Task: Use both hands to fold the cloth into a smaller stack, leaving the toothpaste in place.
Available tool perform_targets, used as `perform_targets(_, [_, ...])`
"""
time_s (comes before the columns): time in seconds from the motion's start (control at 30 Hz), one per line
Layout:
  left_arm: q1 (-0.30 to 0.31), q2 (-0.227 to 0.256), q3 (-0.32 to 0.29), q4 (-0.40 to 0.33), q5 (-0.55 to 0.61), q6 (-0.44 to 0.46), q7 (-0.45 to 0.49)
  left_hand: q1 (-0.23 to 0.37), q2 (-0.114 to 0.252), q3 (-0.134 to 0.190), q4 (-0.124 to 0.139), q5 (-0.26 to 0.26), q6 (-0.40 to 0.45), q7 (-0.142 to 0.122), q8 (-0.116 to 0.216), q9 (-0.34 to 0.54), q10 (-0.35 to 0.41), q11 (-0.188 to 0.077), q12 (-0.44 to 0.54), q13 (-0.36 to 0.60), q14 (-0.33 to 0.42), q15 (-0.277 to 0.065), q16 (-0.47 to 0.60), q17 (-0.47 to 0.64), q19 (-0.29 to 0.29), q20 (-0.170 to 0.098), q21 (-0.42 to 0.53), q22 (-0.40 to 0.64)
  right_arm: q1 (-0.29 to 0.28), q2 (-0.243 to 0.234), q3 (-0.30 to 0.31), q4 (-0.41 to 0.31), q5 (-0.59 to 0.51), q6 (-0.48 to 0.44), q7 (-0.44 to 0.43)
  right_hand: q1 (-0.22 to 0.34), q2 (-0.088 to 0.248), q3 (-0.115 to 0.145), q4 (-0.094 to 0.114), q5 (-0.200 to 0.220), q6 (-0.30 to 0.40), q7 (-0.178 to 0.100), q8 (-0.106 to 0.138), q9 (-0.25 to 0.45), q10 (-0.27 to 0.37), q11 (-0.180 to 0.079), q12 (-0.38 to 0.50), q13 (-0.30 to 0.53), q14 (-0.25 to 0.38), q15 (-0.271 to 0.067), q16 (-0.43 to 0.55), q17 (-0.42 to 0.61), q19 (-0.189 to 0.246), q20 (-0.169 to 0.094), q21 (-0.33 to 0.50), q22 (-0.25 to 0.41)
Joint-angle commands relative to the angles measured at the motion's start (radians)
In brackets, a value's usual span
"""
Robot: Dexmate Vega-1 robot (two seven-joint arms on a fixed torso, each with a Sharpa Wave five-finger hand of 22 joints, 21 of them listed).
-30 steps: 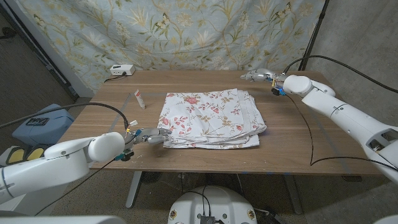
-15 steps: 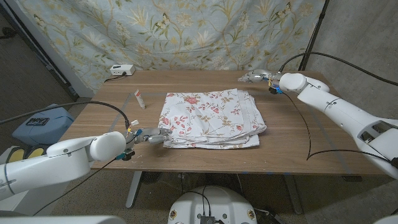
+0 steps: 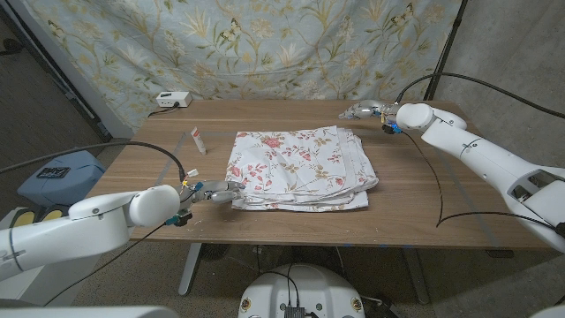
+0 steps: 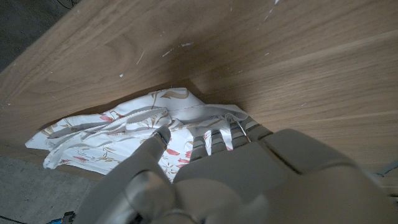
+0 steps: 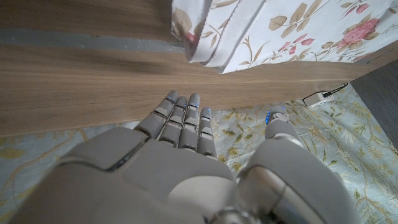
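Note:
A white cloth (image 3: pixel 300 168) with red flowers lies loosely folded in the middle of the wooden table (image 3: pixel 415 199). A small toothpaste tube (image 3: pixel 199 140) lies on the table to its far left, apart from it. My left hand (image 3: pixel 216 192) reaches the cloth's near left corner; in the left wrist view its fingers (image 4: pixel 211 140) are stretched out against the rumpled cloth (image 4: pixel 112 130) and no grip shows. My right hand (image 3: pixel 362 109) hovers beyond the far right corner, holding nothing. In the right wrist view its fingers (image 5: pixel 183 121) are straight and point toward the cloth (image 5: pixel 261 31).
A white box (image 3: pixel 173 100) sits at the table's far left edge in front of the floral backdrop. A black cable (image 3: pixel 441 194) loops over the table's right side. A blue case (image 3: pixel 62 172) stands on the floor to the left.
My left hand has stayed at the cloth's near left corner. My right hand has stayed beyond the far right corner. The cloth and tube have not moved.

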Motion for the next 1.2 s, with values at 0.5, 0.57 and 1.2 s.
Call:
perform_targets(0.5, [-0.072,0.031,0.029,-0.057,0.010,0.047,-0.010,0.009,-0.005,0.015,-0.002,0.000,0.033,-0.009,0.009,0.003,0.046,-0.016,0.016,0.003,0.040,-0.005,0.008,0.005,0.032,-0.003,0.009,0.002,0.010,0.004,-0.020,-0.001,-0.008,-0.021,0.037,0.032,-0.006,0.005,0.010,0.006,0.030,-0.001,0.006,0.005,0.035,0.002,0.026,0.017,0.034,-0.004,0.011,0.010,0.024,0.001,0.002,0.004])
perform_targets(0.57, [-0.076,0.032,0.030,-0.061,0.011,0.052,-0.014,0.009,-0.005,0.016,-0.002,0.000,0.035,-0.010,0.010,0.003,0.048,-0.016,0.016,0.003,0.040,-0.006,0.007,0.005,0.033,-0.003,0.009,0.002,0.014,0.007,-0.024,0.007,-0.009,-0.018,0.042,0.035,-0.006,0.006,0.010,0.006,0.031,-0.001,0.005,0.005,0.038,0.001,0.028,0.018,0.036,-0.005,0.011,0.011,0.027,0.001,0.002,0.004])
perform_targets(1.2, [-0.131,0.010,0.065,-0.057,0.043,0.067,-0.082,0.006,-0.008,0.021,-0.003,-0.001,0.052,-0.011,0.011,0.004,0.072,-0.019,0.021,0.003,0.060,-0.011,0.009,0.005,0.041,-0.004,0.010,0.002,0.067,0.053,-0.059,0.154,-0.017,0.036,0.064,0.056,-0.012,0.007,0.011,0.007,0.008,0.000,-0.010,0.006,0.008,-0.001,0.023,0.027,0.028,-0.006,0.004,0.016,0.026,-0.003,-0.004,0.004])
